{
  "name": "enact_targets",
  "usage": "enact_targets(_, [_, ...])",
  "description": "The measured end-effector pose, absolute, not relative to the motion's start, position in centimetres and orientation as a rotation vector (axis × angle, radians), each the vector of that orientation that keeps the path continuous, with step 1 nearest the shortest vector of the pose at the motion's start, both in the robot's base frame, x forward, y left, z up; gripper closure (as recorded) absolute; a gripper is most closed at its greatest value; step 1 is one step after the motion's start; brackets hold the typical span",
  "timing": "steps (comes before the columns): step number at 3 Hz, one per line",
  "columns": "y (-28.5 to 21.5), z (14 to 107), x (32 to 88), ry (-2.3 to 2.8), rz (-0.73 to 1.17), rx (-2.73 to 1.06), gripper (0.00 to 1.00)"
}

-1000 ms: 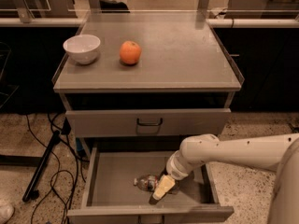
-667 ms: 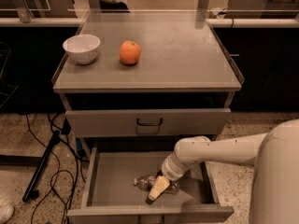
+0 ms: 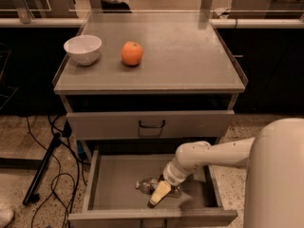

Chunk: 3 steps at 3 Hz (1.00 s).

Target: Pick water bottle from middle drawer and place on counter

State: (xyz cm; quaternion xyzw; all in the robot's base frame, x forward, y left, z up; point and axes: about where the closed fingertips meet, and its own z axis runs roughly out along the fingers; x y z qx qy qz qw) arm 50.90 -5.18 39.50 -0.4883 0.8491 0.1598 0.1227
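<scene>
Motion since a second ago is slight: my cream-tipped gripper edges left against the small clear plastic water bottle, which lies unmoved on the floor of the wide grey metal middle drawer. I cannot tell whether it has closed; closing, if it has not, and then lifting probably come next.

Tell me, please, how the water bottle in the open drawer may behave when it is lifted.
The water bottle lies on its side on the flat floor of the middle drawer, so a nudge could probably roll it. Its clear plastic likely dents under a squeeze and may slip. It looks small, so probably light. The claw is down in the drawer beside it.
</scene>
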Motion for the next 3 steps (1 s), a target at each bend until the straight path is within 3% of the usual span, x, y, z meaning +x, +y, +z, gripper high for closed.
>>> enact_targets(2, [-6.02, 35.65, 52.55, 2.518, 0.454, -1.394, 0.0])
enact_targets(3, [-6.02, 35.59, 52.55, 2.518, 0.455, -1.393, 0.16])
